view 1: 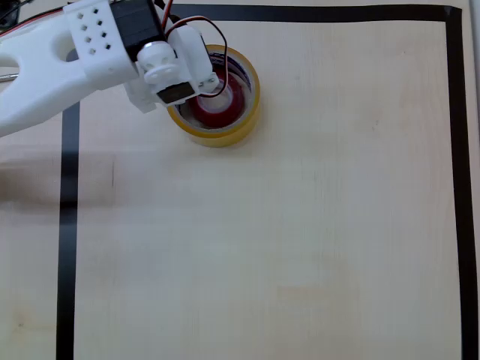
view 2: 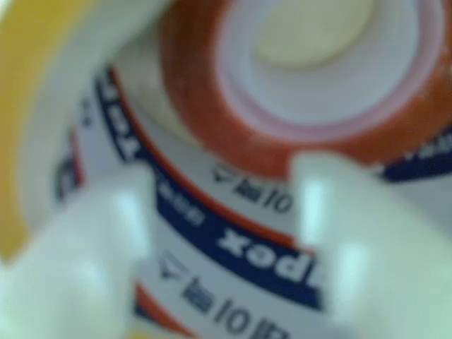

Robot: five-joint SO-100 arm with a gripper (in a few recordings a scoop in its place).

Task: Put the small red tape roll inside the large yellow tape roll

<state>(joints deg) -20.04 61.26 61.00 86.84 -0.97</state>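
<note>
Red is already down in the yellow. In the overhead view the small red tape roll sits inside the large yellow tape roll, near the top left of the wooden table, just inside the black tape border. The white arm comes in from the left and hangs over the yellow ring's left side.

In the wrist view the gripper is low inside the yellow roll: you see its printed white inner core between two blurry white fingers, and the small red tape roll just beyond the tips. The fingers stand apart with nothing between them; the right one looks to touch or overlap the red rim, too blurred to say which. So the claw reads as spread, holding nothing.

Handling, as a judgement: the red roll is probably light, stiff and glossy, so it slips easily. If you must regrip, pinch across its wall, one finger in the white core, one outside. The yellow roll looks heavier and rigid but could slide on the smooth wood if you bump it. Likely next is lifting straight up, clear of the wall.
</note>
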